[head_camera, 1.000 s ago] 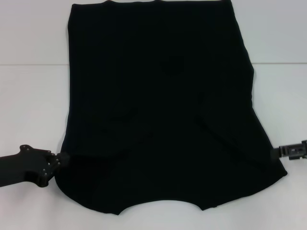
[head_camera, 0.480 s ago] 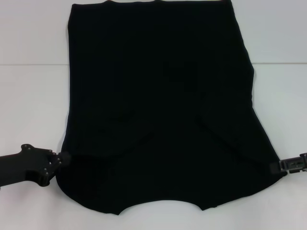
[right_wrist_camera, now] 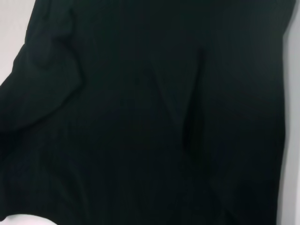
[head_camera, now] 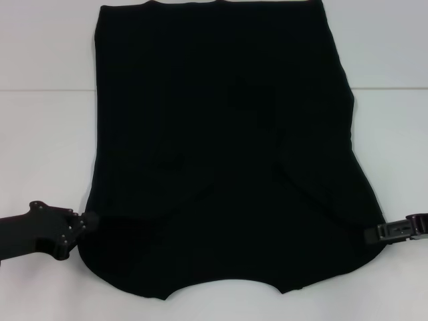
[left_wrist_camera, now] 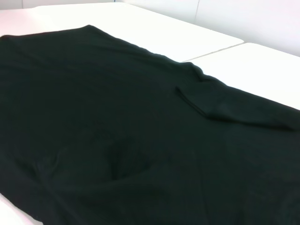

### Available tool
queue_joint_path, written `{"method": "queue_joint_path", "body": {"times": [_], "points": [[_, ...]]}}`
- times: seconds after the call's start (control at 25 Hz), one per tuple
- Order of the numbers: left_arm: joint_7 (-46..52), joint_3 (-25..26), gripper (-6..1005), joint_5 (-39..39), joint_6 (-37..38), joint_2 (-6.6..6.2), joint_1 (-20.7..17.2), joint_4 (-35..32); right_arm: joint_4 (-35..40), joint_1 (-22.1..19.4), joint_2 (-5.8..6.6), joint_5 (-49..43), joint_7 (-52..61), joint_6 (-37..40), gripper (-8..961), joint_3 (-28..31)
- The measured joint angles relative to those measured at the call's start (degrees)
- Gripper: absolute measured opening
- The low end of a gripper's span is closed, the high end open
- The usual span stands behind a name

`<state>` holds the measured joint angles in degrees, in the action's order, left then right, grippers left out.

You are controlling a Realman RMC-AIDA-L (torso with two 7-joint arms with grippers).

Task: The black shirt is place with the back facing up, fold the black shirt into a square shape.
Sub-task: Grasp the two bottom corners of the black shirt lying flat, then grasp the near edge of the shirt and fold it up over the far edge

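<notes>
The black shirt [head_camera: 224,154] lay flat on the white counter [head_camera: 47,147], sleeves apparently folded in, lengthwise fold not yet made. The left pincer [head_camera: 90,221] and right pincer [head_camera: 374,233] touched its near corners; whether either pinched cloth I cannot tell.

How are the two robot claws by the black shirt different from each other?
The left gripper meets the black shirt at its left edge; the right gripper meets it at its right edge. More of the left one shows, on a thick dark arm; the right one shows only as a thin piece. Both are black and sit near the shirt's near corners.
</notes>
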<state>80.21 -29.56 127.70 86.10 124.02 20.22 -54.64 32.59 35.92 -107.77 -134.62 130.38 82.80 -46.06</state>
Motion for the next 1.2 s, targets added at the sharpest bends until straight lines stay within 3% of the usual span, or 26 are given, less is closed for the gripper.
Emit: {"method": "queue_joint_path", "body": {"times": [0.52,0.92,1.2], "points": [[-0.14,0.04,75,0.00,-0.14,-0.09,0.18,0.07,0.18,0.30,-0.31,-0.04,0.33,-0.58,828,-0.19],[-0.60,0.03,84,-0.03,-0.33,-0.09,0.67,0.37,0.05,0.37,-0.93,-0.04,0.38,-2.05,342,-0.41],[-0.50,0.08,90,-0.61,-0.33,-0.09,0.80,0.49,0.03,-0.17,-1.31,0.14,-0.27,-3.02,120,0.06]]}}
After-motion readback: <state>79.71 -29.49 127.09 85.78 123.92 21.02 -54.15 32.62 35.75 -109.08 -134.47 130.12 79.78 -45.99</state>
